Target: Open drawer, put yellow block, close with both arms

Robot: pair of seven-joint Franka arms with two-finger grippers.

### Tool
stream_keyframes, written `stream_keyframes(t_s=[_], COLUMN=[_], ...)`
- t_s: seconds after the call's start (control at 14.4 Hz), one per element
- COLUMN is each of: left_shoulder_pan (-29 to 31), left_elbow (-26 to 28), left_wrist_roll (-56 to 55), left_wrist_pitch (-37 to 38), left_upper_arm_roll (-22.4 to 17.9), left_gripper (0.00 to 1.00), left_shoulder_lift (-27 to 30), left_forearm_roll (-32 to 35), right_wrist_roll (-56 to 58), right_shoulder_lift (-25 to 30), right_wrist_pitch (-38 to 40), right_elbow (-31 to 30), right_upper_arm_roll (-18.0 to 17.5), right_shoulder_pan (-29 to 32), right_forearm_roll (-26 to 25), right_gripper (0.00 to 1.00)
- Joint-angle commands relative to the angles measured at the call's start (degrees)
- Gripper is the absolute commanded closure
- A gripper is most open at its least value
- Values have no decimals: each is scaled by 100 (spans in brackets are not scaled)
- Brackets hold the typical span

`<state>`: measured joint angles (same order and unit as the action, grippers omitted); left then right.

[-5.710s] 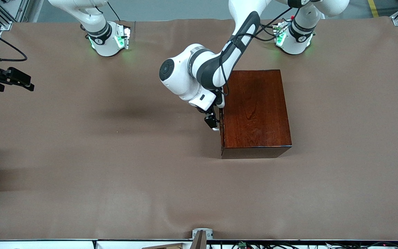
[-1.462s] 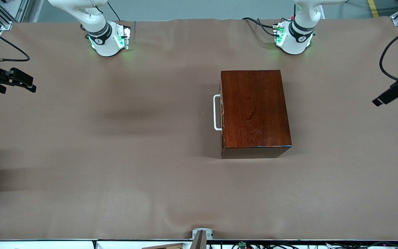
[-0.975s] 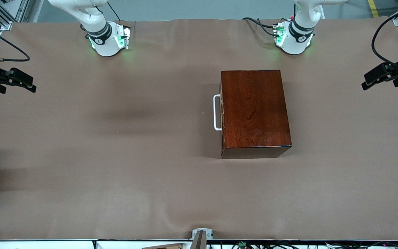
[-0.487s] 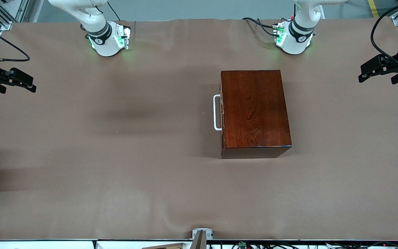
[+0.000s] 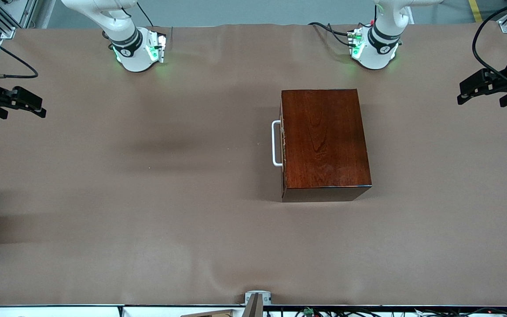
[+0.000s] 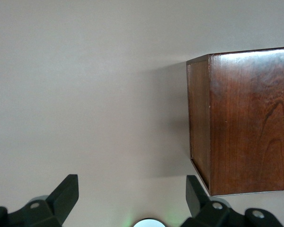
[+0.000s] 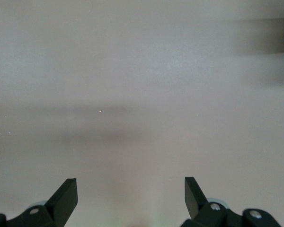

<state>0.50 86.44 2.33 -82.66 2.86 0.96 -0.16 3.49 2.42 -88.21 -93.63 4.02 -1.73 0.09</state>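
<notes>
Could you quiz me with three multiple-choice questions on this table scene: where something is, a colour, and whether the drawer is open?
1. Where is the left pincer?
A. On the handle
B. Over the left arm's end of the table
C. On top of the box

2. What colour is the handle of the drawer?
A. White
B. Yellow
C. Black

3. What state is the drawer in?
A. Pulled fully out
B. Lying beside the box
C. Shut into the wooden box

Answers:
1. B, the front view shows it at that end, well apart from the box; the right pincer waits over the right arm's end.
2. A, a white U-shaped bar stands out from the dark front.
3. C, no pale tray shows; the front sits flush with the box.
</notes>
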Motion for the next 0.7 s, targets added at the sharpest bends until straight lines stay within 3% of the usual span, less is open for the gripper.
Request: stream_keyframes(t_s=[0.0, 0.63], left_shoulder_pan=[47, 47], left_elbow=[-4, 5], left_wrist_roll=[39, 48], left_wrist_pitch=[57, 83], left_upper_arm_roll=[83, 83], left_gripper=[0, 0], left_shoulder_lift=[27, 63], left_forearm_roll=[130, 148], right_wrist_roll=[12, 12], right_shoulder_lift=[31, 31], right_wrist_pitch=[23, 32], right_elbow=[12, 12], right_upper_arm_roll=[-6, -6], right_shoulder_pan=[-20, -38], right_forearm_roll=[-88, -88], right_gripper=[0, 0])
